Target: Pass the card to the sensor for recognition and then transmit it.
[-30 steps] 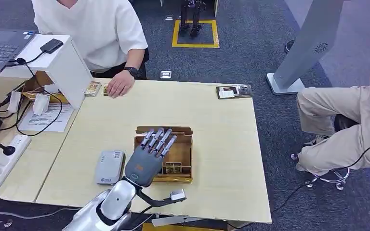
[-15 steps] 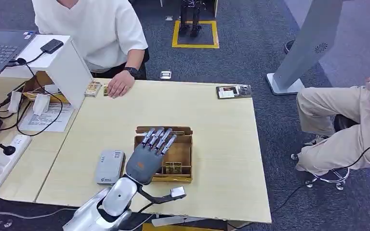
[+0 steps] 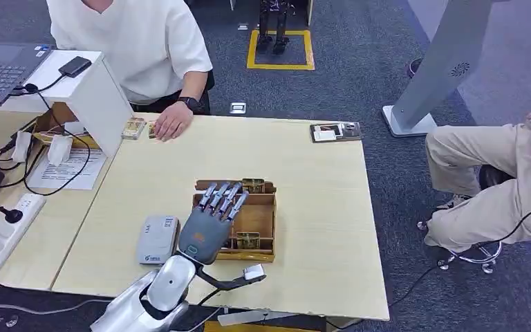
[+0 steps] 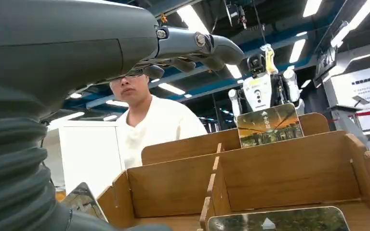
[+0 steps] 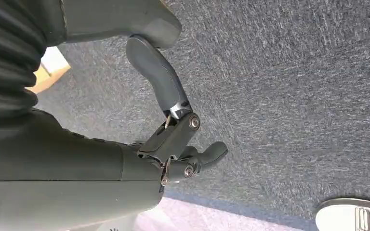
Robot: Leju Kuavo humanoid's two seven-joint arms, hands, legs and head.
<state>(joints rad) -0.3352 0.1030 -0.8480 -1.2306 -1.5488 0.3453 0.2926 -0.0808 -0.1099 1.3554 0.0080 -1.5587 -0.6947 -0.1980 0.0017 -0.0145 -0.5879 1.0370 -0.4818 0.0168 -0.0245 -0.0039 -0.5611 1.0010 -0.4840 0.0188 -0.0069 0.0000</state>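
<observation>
A wooden card box (image 3: 266,220) stands mid-table with a divider down its middle. One card (image 3: 252,185) leans on its back wall and another (image 3: 247,240) lies near its front. My left hand (image 3: 211,223) hovers over the box's left half, fingers (image 3: 222,197) stretched out and apart, holding nothing. In the left wrist view the fingers (image 4: 197,44) reach above the box (image 4: 289,168), where the upright card (image 4: 269,125) stands against the far wall. The grey-white card sensor (image 3: 157,240) lies just left of the box. My right hand (image 5: 173,139) hangs over the carpet, empty.
A person in a white shirt sits at the far side, one hand (image 3: 173,124) on the table beside small cards (image 3: 133,127). A dark tray (image 3: 335,131) lies at the far right corner. Cables and a white stand (image 3: 93,97) crowd the left. Another person (image 3: 498,173) sits at right.
My left hand has drifted slightly left and back over the box. The card at the box's back wall now shows beyond the fingertips.
</observation>
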